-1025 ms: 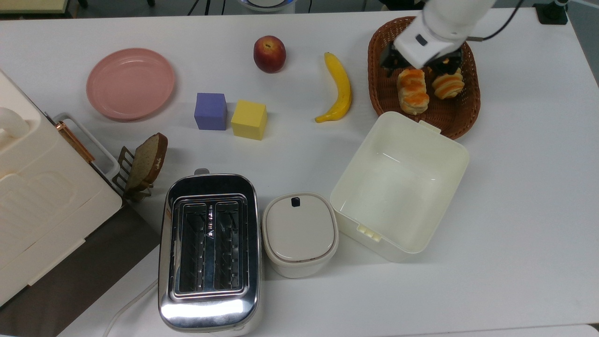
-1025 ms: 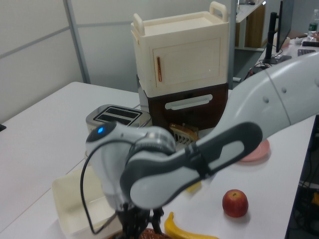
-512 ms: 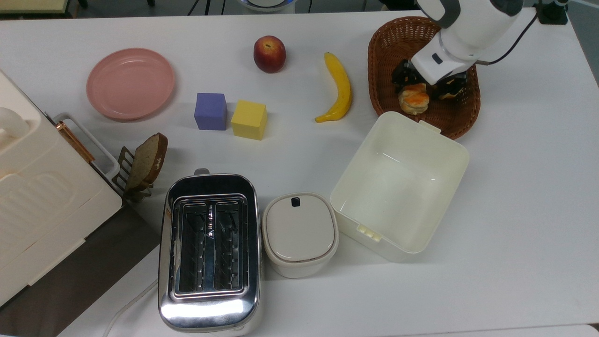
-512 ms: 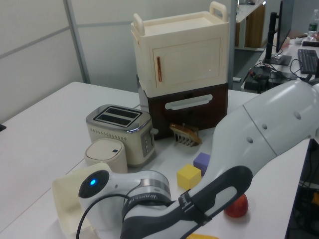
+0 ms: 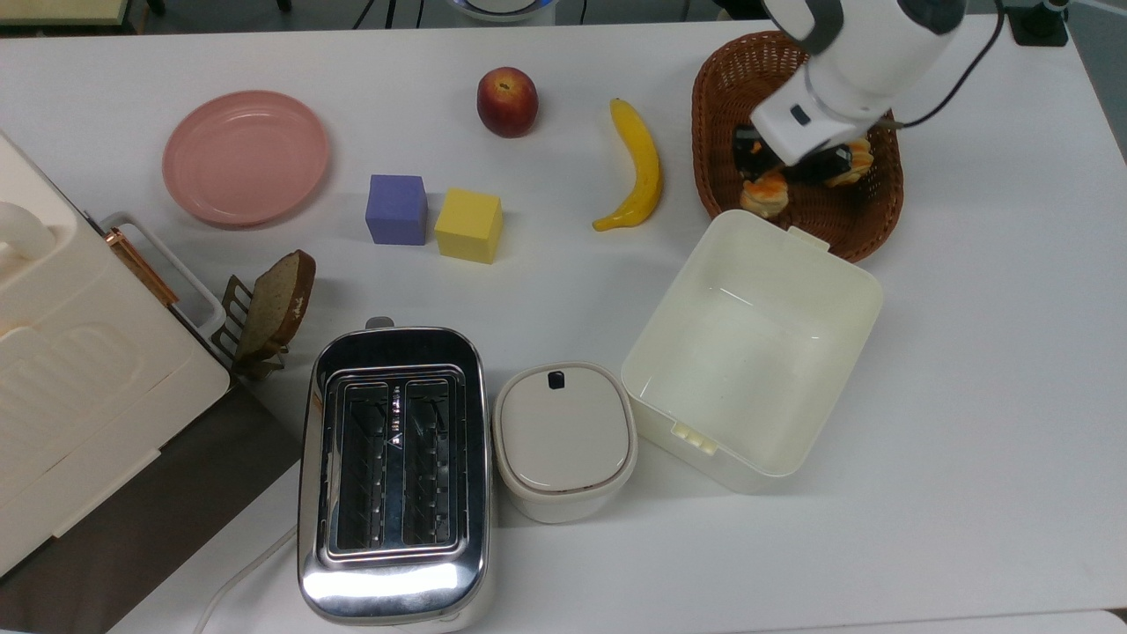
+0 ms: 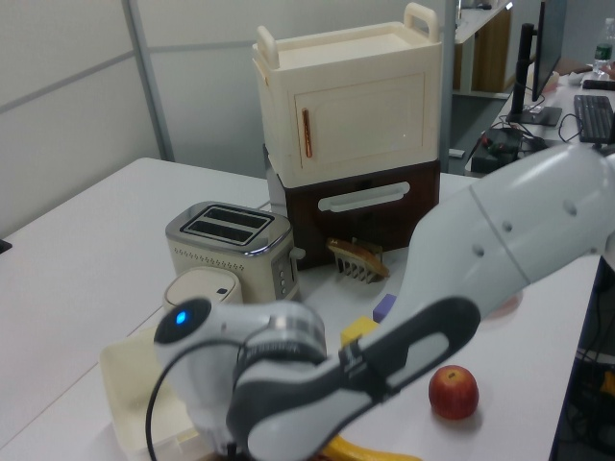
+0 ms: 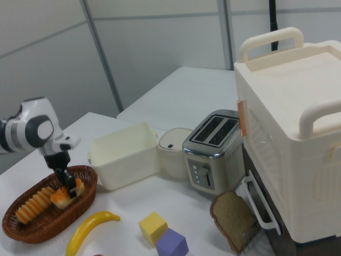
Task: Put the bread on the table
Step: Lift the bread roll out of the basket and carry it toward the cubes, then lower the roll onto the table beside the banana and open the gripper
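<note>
The bread (image 5: 762, 195) is a stubby orange-glazed bun inside the brown wicker basket (image 5: 704, 114) at the top view's upper right. My gripper (image 5: 786, 169) reaches down over it, and the white wrist hides most of the bun. In the right view the black fingers (image 7: 67, 178) are shut on the bread (image 7: 61, 198), which sits tilted just above the floor of the basket (image 7: 80, 210). A longer striped roll (image 7: 33, 208) lies beside it. The white table (image 5: 968, 352) spreads all around.
An open cream box (image 5: 669, 291) stands right in front of the basket in the top view. A banana (image 5: 638, 167) lies to the top view's left of it. Farther off are an apple (image 5: 507, 101), two cubes (image 5: 431, 216), a toaster (image 5: 392, 467) and a lidded pot (image 5: 563, 436).
The gripper came down over the bun and shut on it. It has since shifted a little toward the top view's left, with the bread between its fingers.
</note>
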